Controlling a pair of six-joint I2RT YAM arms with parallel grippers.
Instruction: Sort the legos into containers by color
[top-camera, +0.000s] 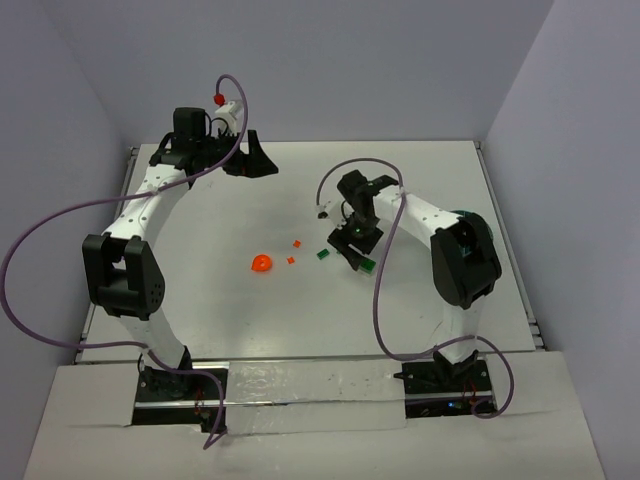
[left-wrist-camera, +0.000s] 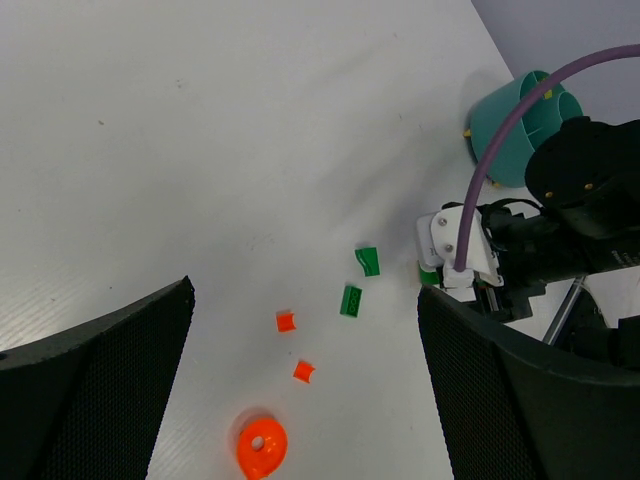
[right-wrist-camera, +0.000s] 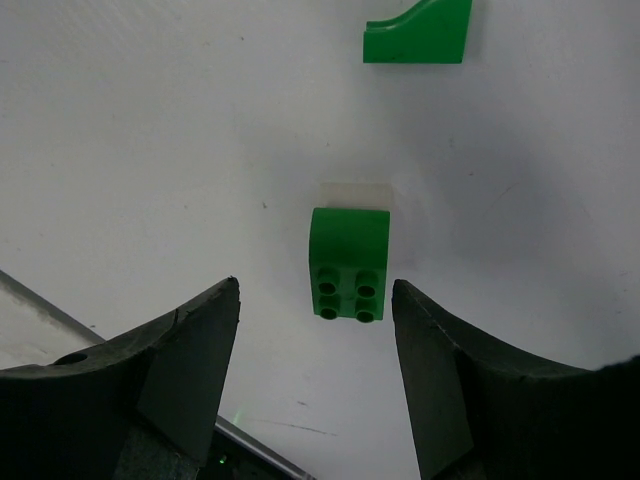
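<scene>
At the centre of your right wrist view, a green brick (right-wrist-camera: 348, 262) lies on the table (right-wrist-camera: 150, 150), untouched, between the parted jaws of your right claw (right-wrist-camera: 315, 290). Your left claw (top-camera: 250, 160) stands wide, empty.

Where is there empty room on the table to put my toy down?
The far middle, between the left gripper and the right gripper, is bare. So is the near strip between the orange ring and the arm bases. Crowded: mid-table, where the ring, two orange bits and green bricks lie by the right gripper.
</scene>
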